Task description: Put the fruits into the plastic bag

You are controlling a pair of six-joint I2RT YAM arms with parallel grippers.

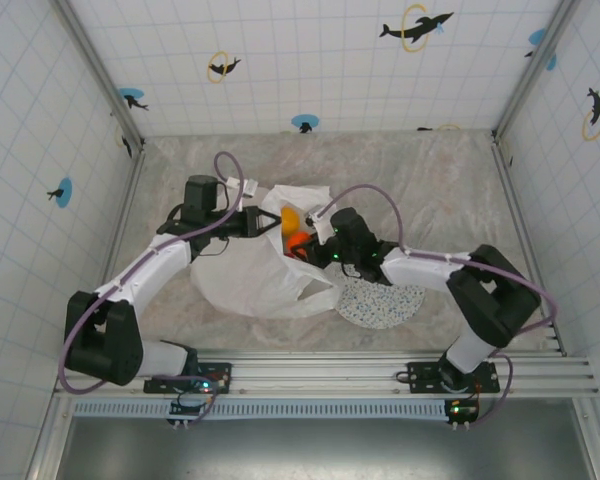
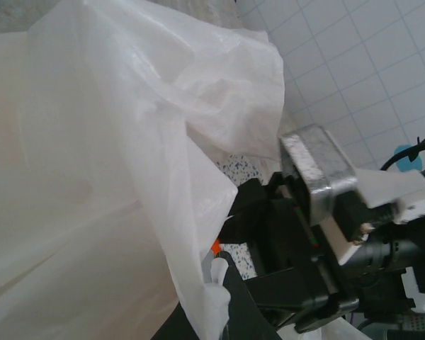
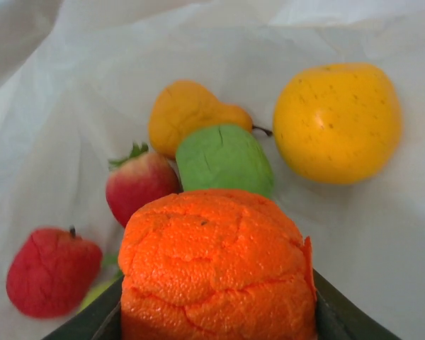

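Left arm extended, left gripper (image 1: 258,222) pinched shut on the rim of the plastic bag (image 1: 245,285); right arm bent inward, right gripper (image 1: 308,243) at the bag's mouth, jaws opening around the orange citrus (image 3: 216,269) above fruits (image 3: 223,159) lying inside the bag.

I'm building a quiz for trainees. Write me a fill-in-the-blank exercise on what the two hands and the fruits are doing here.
1. At the mouth of the plastic bag, the right hand is opening around a crinkled fruit coloured ____.
2. The left hand pinches the bag's edge with its jaws ____.
3. Inside the bag, the green fruit lies next to a yellow-orange ____.
Missing words: orange; shut; pear.
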